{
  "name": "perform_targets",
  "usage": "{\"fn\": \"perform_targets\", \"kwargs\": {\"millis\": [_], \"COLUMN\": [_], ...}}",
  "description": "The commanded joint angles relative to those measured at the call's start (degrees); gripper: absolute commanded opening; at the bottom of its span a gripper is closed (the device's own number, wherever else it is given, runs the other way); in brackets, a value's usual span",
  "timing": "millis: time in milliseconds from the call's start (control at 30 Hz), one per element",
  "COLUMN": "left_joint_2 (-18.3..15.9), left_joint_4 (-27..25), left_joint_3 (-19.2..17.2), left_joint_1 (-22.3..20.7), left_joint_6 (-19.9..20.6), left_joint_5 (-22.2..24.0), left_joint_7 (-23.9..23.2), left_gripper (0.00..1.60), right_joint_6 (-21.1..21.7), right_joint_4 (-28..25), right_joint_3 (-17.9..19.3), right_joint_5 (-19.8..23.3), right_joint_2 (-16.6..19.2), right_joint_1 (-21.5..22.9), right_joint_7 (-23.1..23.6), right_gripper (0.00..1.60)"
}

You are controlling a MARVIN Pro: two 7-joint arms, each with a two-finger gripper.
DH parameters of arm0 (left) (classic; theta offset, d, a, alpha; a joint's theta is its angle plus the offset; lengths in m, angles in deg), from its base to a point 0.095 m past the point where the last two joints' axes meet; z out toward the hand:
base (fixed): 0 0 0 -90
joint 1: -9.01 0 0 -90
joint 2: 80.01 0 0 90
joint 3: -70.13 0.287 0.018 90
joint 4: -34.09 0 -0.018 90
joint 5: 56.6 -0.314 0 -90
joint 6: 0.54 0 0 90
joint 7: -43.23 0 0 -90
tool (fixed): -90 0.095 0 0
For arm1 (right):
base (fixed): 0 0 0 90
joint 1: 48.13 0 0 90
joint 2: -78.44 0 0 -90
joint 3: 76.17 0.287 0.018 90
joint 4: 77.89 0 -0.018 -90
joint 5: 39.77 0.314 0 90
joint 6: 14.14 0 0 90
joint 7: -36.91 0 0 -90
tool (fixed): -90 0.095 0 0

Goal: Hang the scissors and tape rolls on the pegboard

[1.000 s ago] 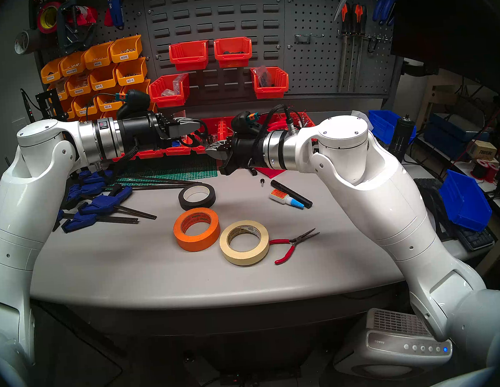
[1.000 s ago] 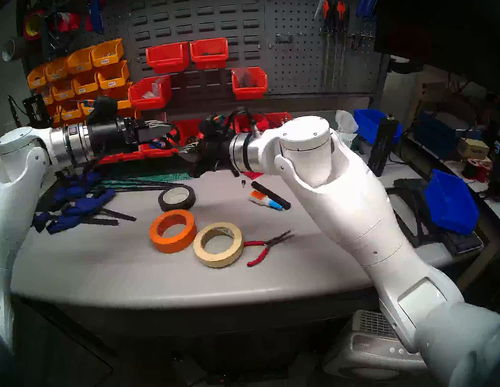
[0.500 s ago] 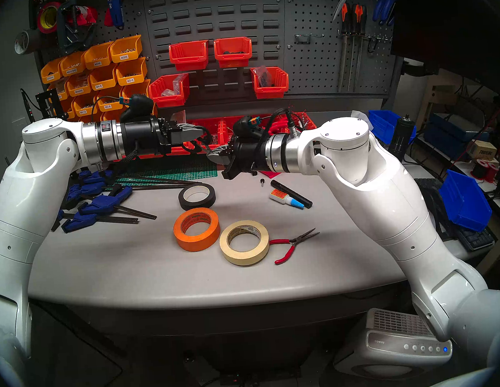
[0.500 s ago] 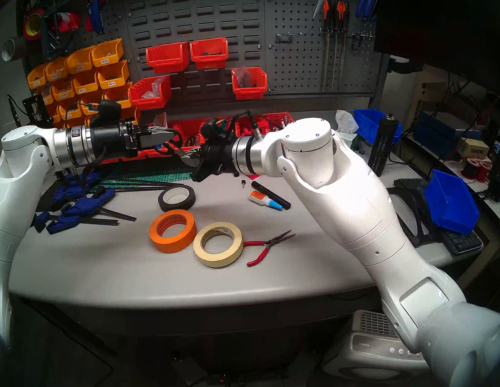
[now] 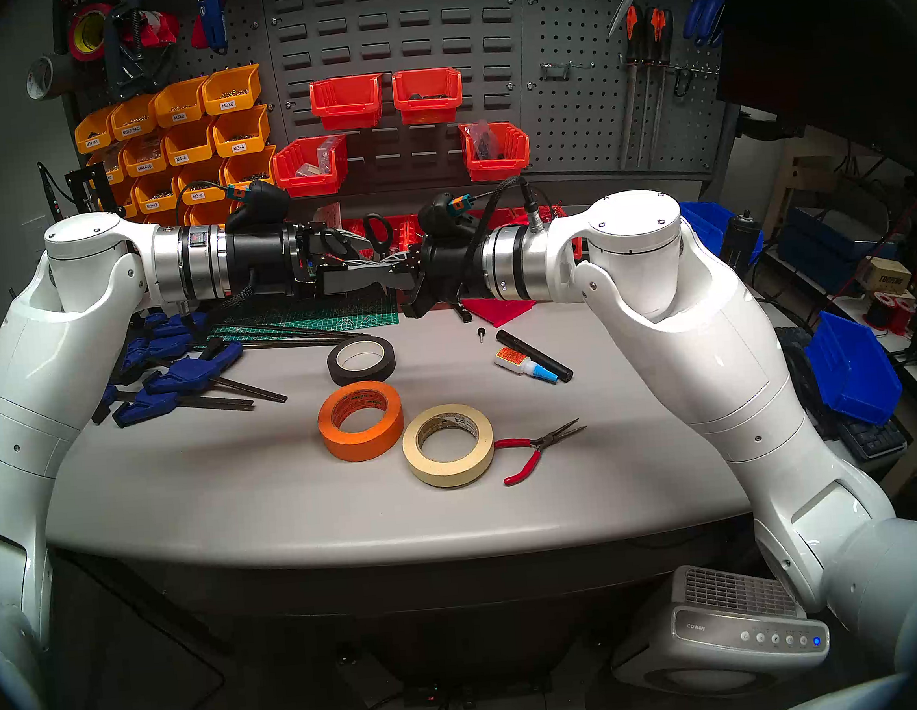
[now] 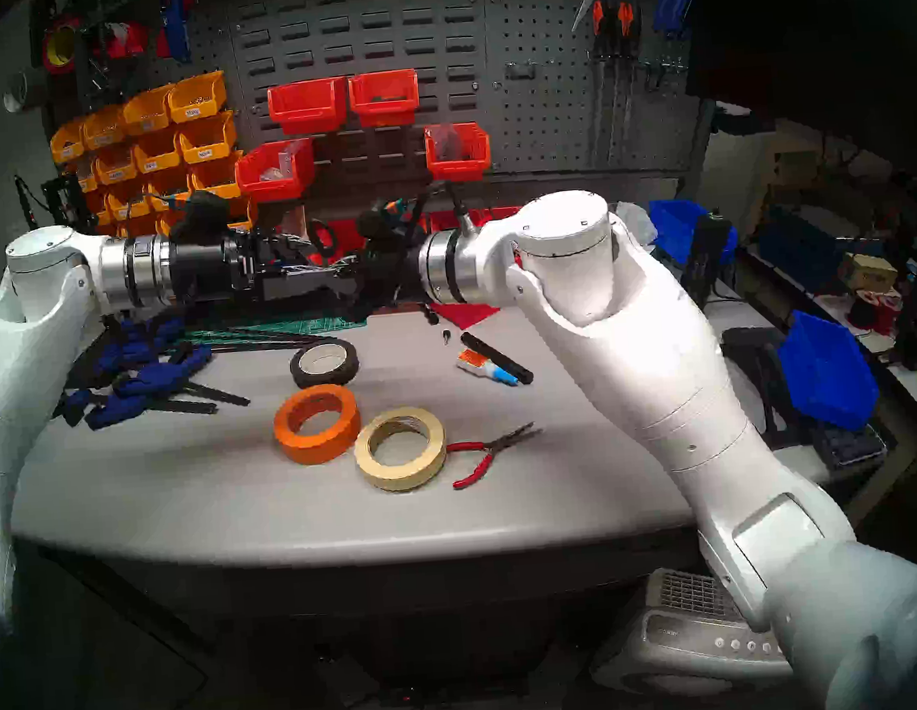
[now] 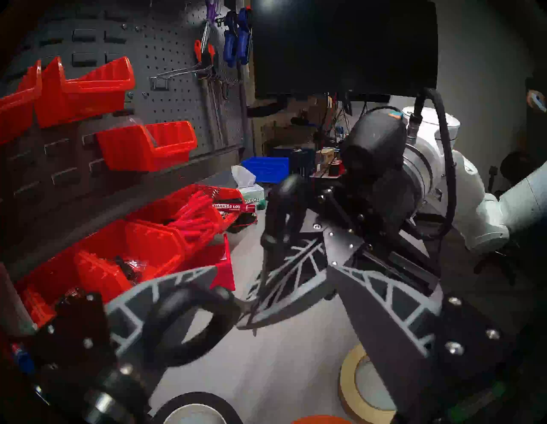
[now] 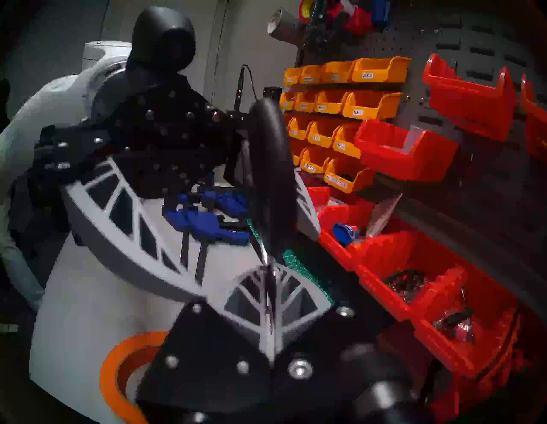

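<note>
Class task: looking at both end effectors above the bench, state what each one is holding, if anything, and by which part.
The right end effector grips the scissors by the blades, handles up. The left end effector is open, holding nothing.

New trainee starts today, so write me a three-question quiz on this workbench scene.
1. True or false: the orange tape roll lies flat on the table.
2. Which end effector clamps the scissors by the blades? A. left B. right C. neither
3. Which tool lies beside the cream tape roll?
Key: 1 true. 2 B: the right end effector is shut on them; the left end effector is open. 3 the red-handled pliers.
</note>
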Motion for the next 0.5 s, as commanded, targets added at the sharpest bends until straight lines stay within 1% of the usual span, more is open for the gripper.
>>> {"fn": "perform_targets", "kwargs": {"millis": [0, 167, 267, 400, 467], "left_joint_2": [-0.1, 0.1, 0.2, 0.2, 0.4], "left_joint_4": [0.6, 1.4, 1.1, 1.2, 1.1], "left_joint_3": [-0.7, -2.0, -3.5, -4.5, -5.5], "left_joint_1": [-3.2, -3.2, -2.3, -2.1, -1.8], "left_joint_6": [-1.1, -1.6, -2.0, -2.3, -2.5], "left_joint_5": [-0.1, 0.5, 0.7, 0.8, 0.9], "left_joint_7": [-1.3, -1.3, 0.6, 1.2, 2.7], "left_gripper": [1.60, 1.60, 1.60, 1.60, 1.60], "right_joint_6": [-0.1, -0.3, -0.1, 0.2, 0.4], "right_joint_4": [-1.5, -2.0, -2.3, -2.9, -3.3], "right_joint_3": [1.2, 2.1, 3.0, 3.7, 4.0], "right_joint_5": [0.0, 0.1, 0.6, 1.0, 1.3], "right_joint_2": [-0.6, -0.1, 0.4, 1.1, 1.5], "right_joint_1": [3.0, 2.3, 1.7, 1.0, 0.5], "right_joint_7": [0.2, 0.0, 0.4, 0.6, 0.8], "right_gripper": [0.00, 0.00, 0.00, 0.00, 0.00]}}
